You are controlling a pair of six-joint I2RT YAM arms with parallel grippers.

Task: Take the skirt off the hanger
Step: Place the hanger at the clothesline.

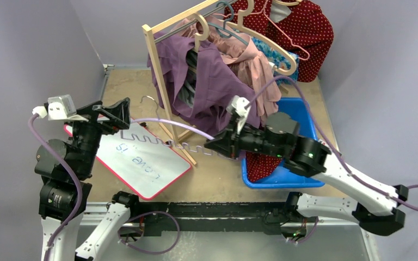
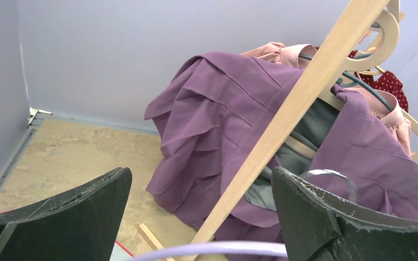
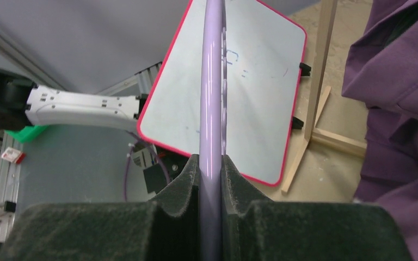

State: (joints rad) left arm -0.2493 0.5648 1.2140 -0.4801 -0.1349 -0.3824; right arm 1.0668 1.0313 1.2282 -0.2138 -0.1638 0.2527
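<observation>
Two grippers, one hanger.
Your right wrist view shows the right gripper clamping it; the left gripper stands wide.

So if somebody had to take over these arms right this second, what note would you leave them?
Left gripper: open, holding nothing, near the hanger's left end.
Right gripper: shut on the lilac hanger, held above the whiteboard.
The hanger looks bare; no cloth shows on it in any view.
A red dotted cloth lies in the blue bin under the right arm. It is probably the skirt, but I can't be sure.
Done: the skirt appears to be off.
Left: confirm that, then put the hanger down.
</observation>
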